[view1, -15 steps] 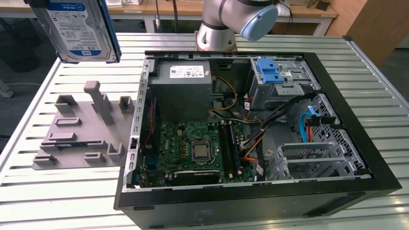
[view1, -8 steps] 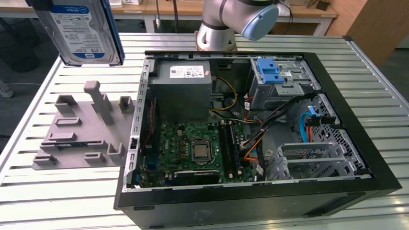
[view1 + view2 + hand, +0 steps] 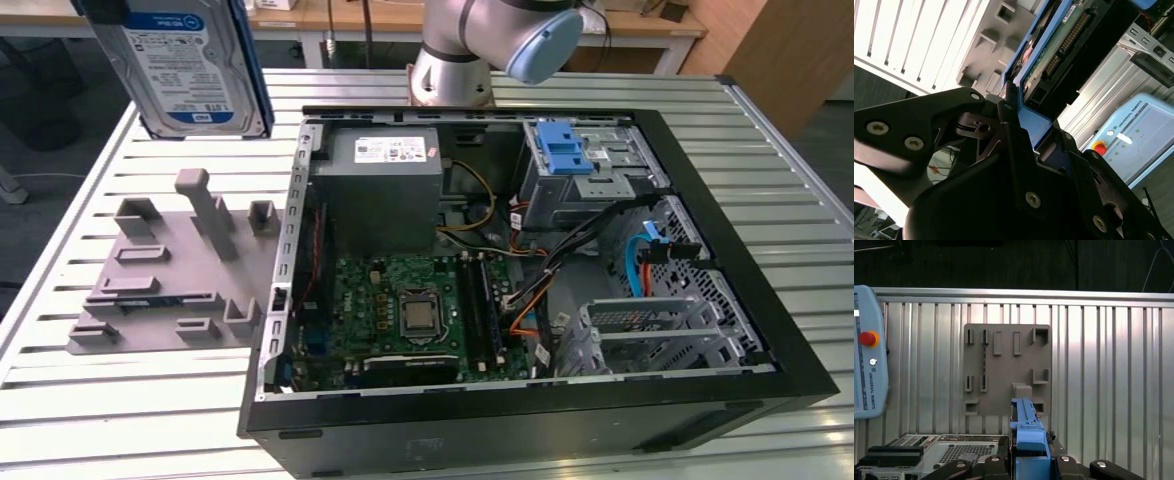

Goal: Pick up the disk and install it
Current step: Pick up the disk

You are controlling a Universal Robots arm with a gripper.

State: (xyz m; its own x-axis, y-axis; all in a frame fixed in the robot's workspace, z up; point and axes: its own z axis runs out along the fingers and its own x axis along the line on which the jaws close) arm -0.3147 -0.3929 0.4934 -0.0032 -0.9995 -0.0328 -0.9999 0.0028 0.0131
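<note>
High at the exterior view's left, the disk (image 3: 195,62) hangs upright above the desk (image 3: 134,420), label facing the camera, well clear of the grey holder block (image 3: 174,270) that lies below it. In the first wrist view the tool (image 3: 1029,461) is pinching the disk (image 3: 1027,421) by its blue frame, which stands edge-on between the two black fingers (image 3: 998,461), with the block (image 3: 1004,370) on the slatted desk (image 3: 1104,365) beyond it. In the second wrist view the tool (image 3: 1015,107) shows the same grip: the frame runs out from between the fingers (image 3: 1004,107), and the disk's (image 3: 1054,47) green circuit side faces the camera. To the exterior view's right of the block lies the open computer case (image 3: 534,430), its board and cables exposed, with a metal drive cage (image 3: 587,185) at its far right corner that bears a blue latch (image 3: 566,150). The arm (image 3: 481,50) stands at the far side of the case. A pendant (image 3: 866,350) rests at the desk's edge.
</note>
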